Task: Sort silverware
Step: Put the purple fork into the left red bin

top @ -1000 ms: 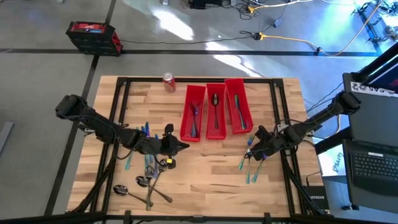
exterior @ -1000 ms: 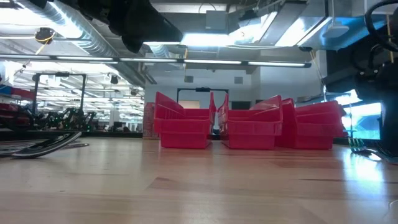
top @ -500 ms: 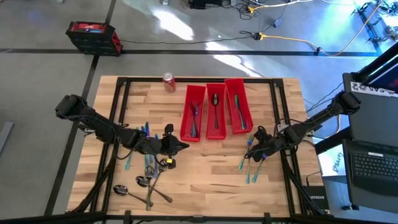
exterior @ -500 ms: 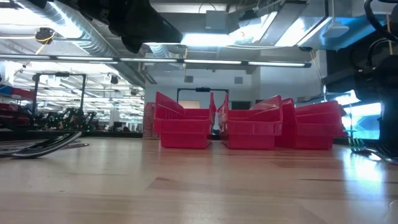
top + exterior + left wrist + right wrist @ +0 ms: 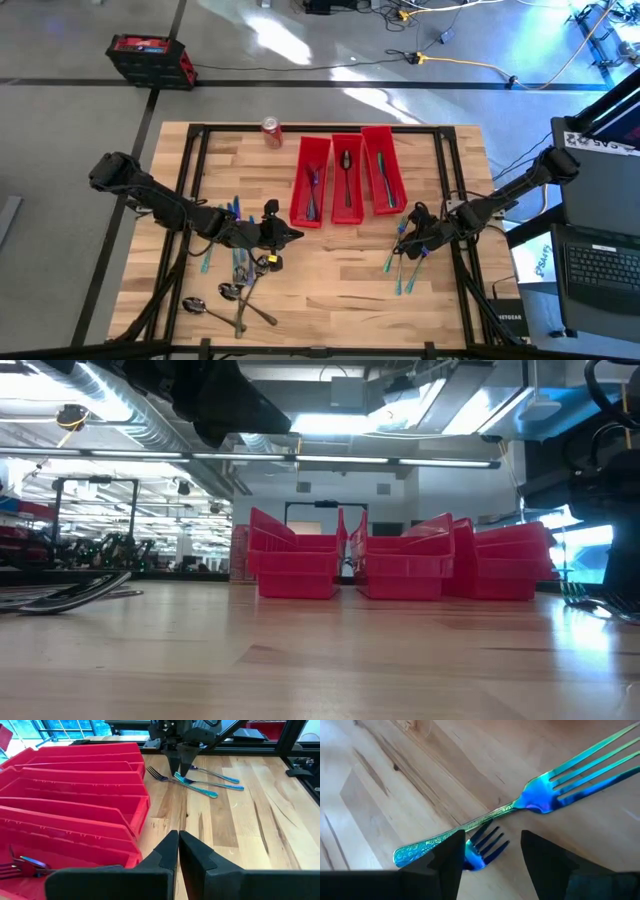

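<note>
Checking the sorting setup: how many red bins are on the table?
3, side by side at the table's far middle: left bin, middle bin, right bin.

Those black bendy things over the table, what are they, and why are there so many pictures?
They are two robot arms, and each picture comes from a different camera. One looks down from above, one sits low at table height, and one rides on each arm's wrist. On the wooden table stand three red bins with a few pieces already inside, plus a soda can. Loose spoons lie near the left arm. The left hand is shut and holds nothing. The right hand is open, low over two shiny blue forks, with one fork's prongs between its fingers. It has not picked one up yet.
</note>
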### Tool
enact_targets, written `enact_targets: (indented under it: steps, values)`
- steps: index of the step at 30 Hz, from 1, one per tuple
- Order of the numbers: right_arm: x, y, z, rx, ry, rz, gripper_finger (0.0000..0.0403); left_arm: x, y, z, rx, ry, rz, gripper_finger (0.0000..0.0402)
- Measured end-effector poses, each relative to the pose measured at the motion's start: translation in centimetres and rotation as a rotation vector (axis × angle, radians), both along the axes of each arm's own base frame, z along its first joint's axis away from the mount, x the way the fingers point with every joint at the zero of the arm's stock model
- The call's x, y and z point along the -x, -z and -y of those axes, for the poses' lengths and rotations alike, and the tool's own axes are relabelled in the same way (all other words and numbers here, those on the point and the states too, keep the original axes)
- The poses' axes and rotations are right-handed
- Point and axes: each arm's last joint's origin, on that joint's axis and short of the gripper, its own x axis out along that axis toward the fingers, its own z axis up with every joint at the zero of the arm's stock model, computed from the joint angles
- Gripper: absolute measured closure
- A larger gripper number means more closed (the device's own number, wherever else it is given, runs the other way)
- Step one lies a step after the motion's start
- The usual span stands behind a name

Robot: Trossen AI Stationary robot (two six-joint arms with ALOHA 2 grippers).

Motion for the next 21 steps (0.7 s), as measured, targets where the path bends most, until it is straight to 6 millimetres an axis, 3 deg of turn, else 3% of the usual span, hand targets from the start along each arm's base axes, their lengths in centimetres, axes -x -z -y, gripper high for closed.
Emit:
enact_targets:
  steps: [21]
  values:
    - [-0.47, 0.81, -0.20, 0.047, 0.010, -0.051, 0.0300, 0.06, 0.18, -0.03, -0.009, 0.000, -0.019, 0.0402]
